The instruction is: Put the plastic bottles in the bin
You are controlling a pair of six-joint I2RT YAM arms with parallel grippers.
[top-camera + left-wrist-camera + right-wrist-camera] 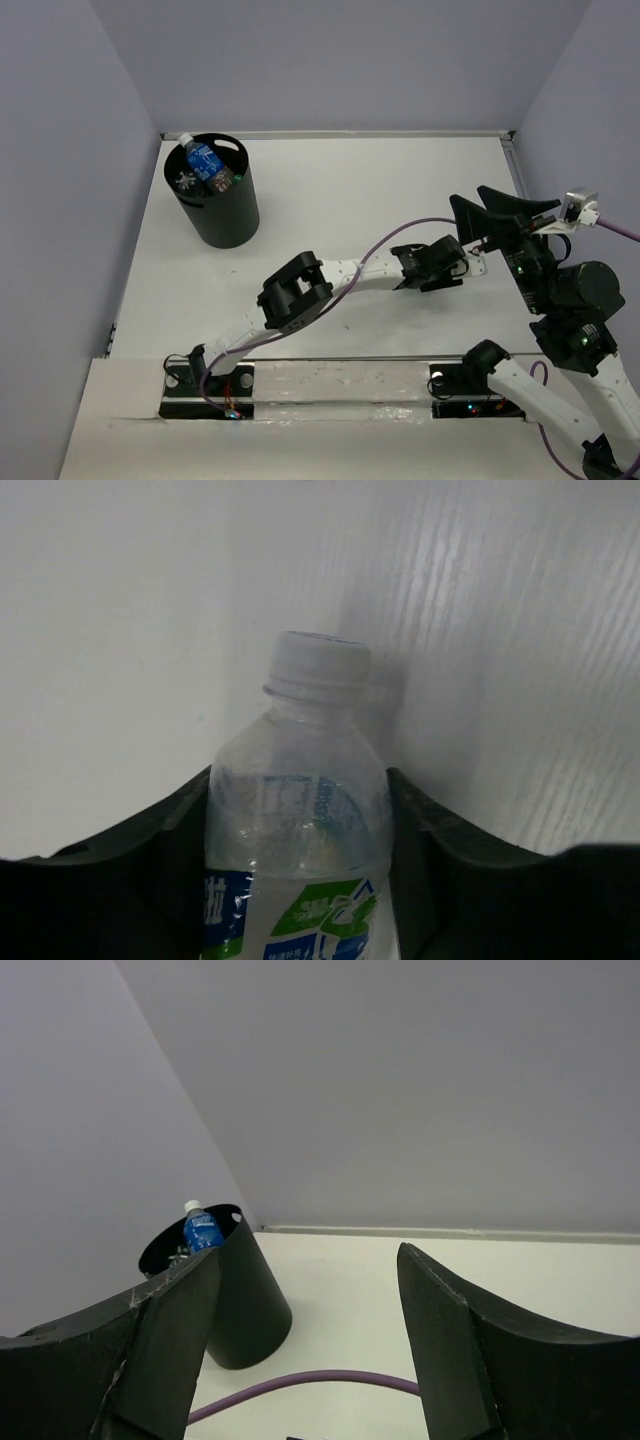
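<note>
Clear white-capped plastic bottle [300,830] sits on the white desk [380,190], our left fingers [130,880] closed against its sides, we judge to lift it; a blue-labelled bottle [205,160] pokes from the tall black cylindrical bin [225,215]; our right fingers [130,1360] hang wide apart, empty.

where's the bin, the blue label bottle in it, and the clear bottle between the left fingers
bin [228,218]: top view, outer side wall
blue label bottle [203,158]: top view, its label
clear bottle [318,666]: left wrist view, its cap

Bottom edge crops clear bottle [300,830]; bin [228,215] wall hides contents.
</note>
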